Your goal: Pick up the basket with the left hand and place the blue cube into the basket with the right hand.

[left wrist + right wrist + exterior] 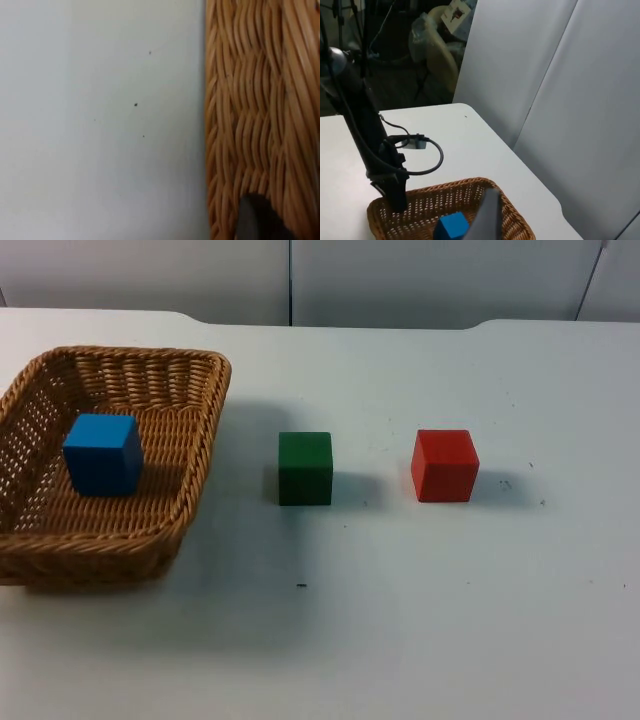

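The woven wicker basket (205, 430) is at the table's left, and a wide soft shadow spreads under and beside it. The blue cube (102, 453) lies inside it, on the basket floor. From the right wrist view, the left arm comes down to the basket's (425, 200) far rim, where my left gripper (396, 200) is shut on the wicker; the blue cube (451, 226) shows inside. In the left wrist view the basket's woven wall (255, 125) runs beside bare table, with a black fingertip (255, 220) against it. My right gripper (487, 217) is held high, well away from the basket.
A green cube (305, 468) stands at the table's middle, and a red cube (445, 465) stands to its right. White table stretches in front of and to the right of them. The grey partition wall (400, 280) closes the far edge.
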